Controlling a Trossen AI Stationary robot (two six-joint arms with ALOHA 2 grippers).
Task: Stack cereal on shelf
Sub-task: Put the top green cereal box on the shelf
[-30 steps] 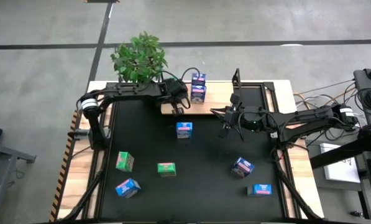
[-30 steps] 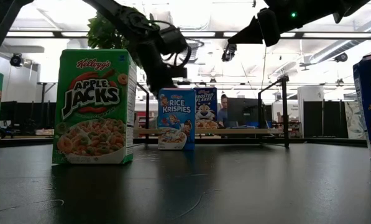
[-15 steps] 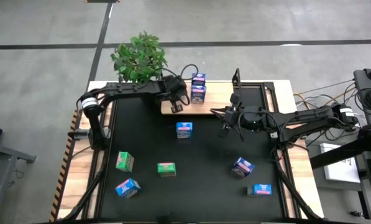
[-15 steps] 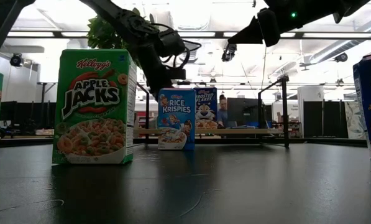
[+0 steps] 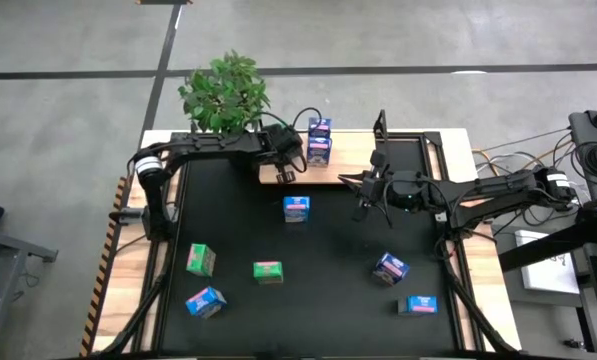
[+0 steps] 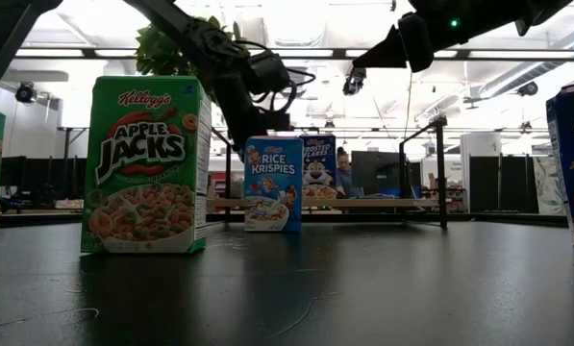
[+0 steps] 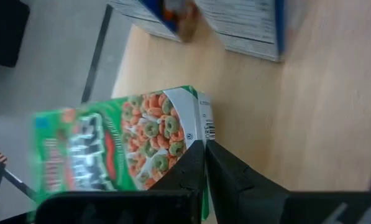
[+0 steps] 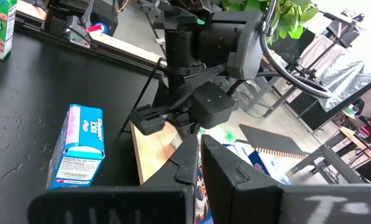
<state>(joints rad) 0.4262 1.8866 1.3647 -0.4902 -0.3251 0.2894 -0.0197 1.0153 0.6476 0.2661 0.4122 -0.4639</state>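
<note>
A green cereal carton (image 7: 129,143) lies flat on the left end of the pale wood shelf (image 5: 350,160), near two blue cartons (image 5: 319,140) standing side by side. My left gripper (image 5: 284,172) is shut and slants down over that end. Its fingertips (image 7: 204,147) are at the green carton's white-edged end. My right gripper (image 5: 361,206) is shut and hangs level above the black mat, holding nothing. Several more cartons lie on the mat: a blue one (image 5: 296,207), two green ones (image 5: 200,260) (image 5: 268,271) and other blue ones (image 5: 390,267). My left gripper's shut fingertips stand right at the near corner of the green carton's white-edged end (image 7: 197,124), slanting down from the table's left. Whether they touch it I cannot tell. The carton lies flat on the shelf board.
A potted plant (image 5: 223,93) stands at the far left behind the shelf. A dark upright post (image 5: 380,125) rises by the shelf's right part. In the low view a green carton (image 6: 147,163) stands upright close to the camera.
</note>
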